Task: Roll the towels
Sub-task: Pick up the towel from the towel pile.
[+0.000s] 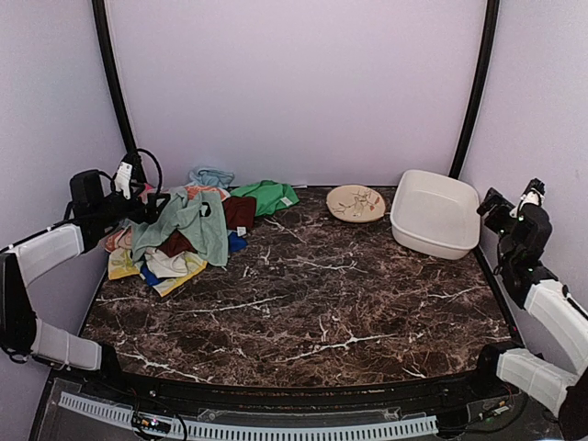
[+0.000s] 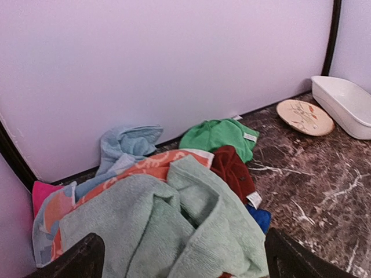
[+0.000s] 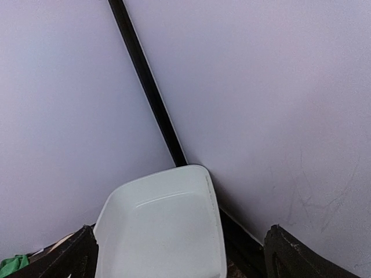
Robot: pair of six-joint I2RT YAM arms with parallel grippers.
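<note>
The towels lie in a loose heap at the table's back left corner. A pale mint-green towel (image 1: 188, 225) (image 2: 174, 226) lies on top, and a dark maroon one (image 1: 240, 212) (image 2: 232, 171) is at its right edge. A bright green towel (image 1: 268, 195) (image 2: 217, 134) and a light blue one (image 1: 211, 175) (image 2: 124, 145) lie behind them. My left gripper (image 1: 154, 204) (image 2: 182, 260) hovers open well above the heap, holding nothing. Over at the far right my right gripper (image 1: 490, 204) (image 3: 179, 260) is open and empty, facing the white tub.
An orange-patterned cloth (image 2: 145, 171), a dark blue one (image 2: 261, 217) and a pink one (image 2: 43, 194) are tucked in the heap. A beige plate (image 1: 356, 203) (image 2: 304, 117) and an empty white tub (image 1: 435, 213) (image 3: 162, 237) sit at the back right. Walls close three sides.
</note>
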